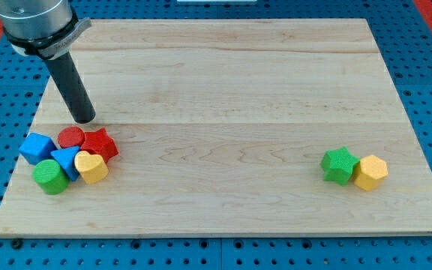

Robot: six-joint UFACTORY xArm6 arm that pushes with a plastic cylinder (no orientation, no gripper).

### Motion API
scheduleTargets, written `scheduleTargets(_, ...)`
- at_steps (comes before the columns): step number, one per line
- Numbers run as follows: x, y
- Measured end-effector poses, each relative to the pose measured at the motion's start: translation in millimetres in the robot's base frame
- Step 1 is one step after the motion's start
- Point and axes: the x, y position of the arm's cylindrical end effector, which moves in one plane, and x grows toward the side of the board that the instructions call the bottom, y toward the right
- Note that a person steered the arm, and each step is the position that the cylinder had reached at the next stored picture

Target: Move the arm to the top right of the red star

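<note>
A wooden bench (223, 90) holds a cluster near its left edge: red star (100, 143), red cylinder (70, 136), blue cube (37, 148), blue triangle (67, 160), green cylinder (49, 176), yellow block (91, 166). My tip (85, 119), with no claw, rests just above the red cylinder. Green star (338, 165) touches yellow hexagon (370, 172) far right; the middle lies open.

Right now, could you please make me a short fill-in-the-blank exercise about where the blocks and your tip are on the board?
1. My tip is just above the red ____, at the view's left.
2. The red star touches the ____ block below it.
3. At the view's right, the green star sits beside a ____ block.
4. The blue cube lies to the view's ____ of the red star.

Missing words: cylinder; yellow; yellow; left
</note>
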Motion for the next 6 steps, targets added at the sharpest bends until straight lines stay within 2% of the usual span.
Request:
scheduleTargets(2, 1, 1)
scheduleTargets(3, -17, -5)
scheduleTargets(4, -42, 19)
scheduleTargets(5, -43, 90)
scheduleTargets(6, -43, 105)
